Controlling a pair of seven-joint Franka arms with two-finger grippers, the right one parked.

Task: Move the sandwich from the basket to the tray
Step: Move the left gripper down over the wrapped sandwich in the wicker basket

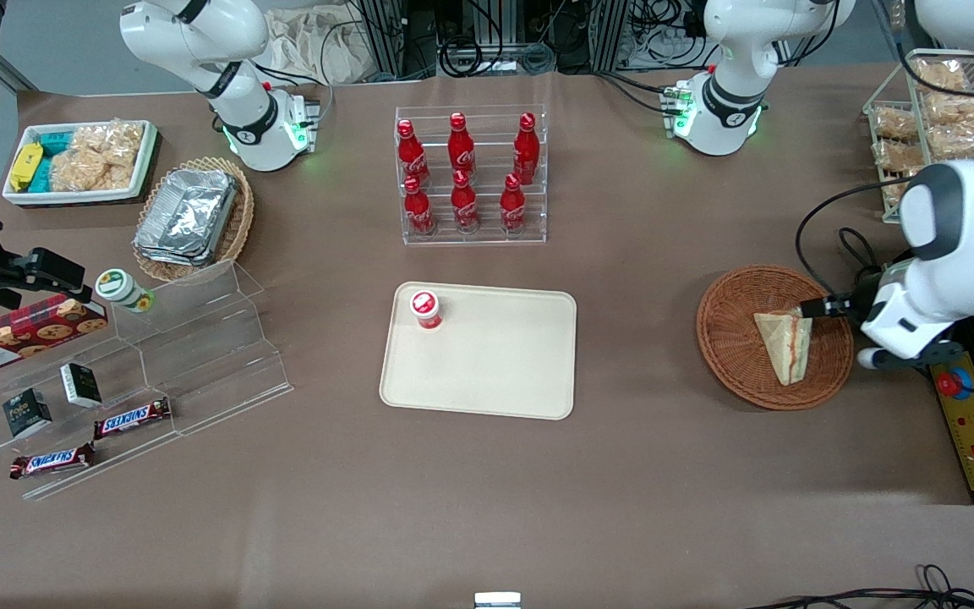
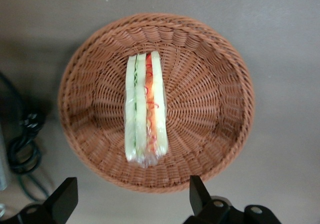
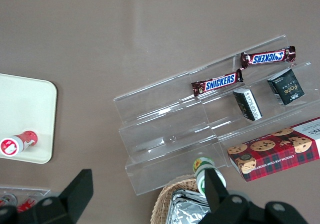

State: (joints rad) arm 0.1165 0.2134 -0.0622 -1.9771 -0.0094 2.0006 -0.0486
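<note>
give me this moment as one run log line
phase: pre-grasp | gripper: open, above basket edge | sandwich: in basket | tray: no sandwich

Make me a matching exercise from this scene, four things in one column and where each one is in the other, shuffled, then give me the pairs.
Things:
1. sandwich
2. red-capped cup
3. cola bottles
4. claw

Places:
A. in the clear rack, farther from the front camera than the tray
B. open, above the basket's rim
C. lying in the basket
D. standing on a corner of the tray

Pairs: 1-C, 2-D, 3-A, 4-B
</note>
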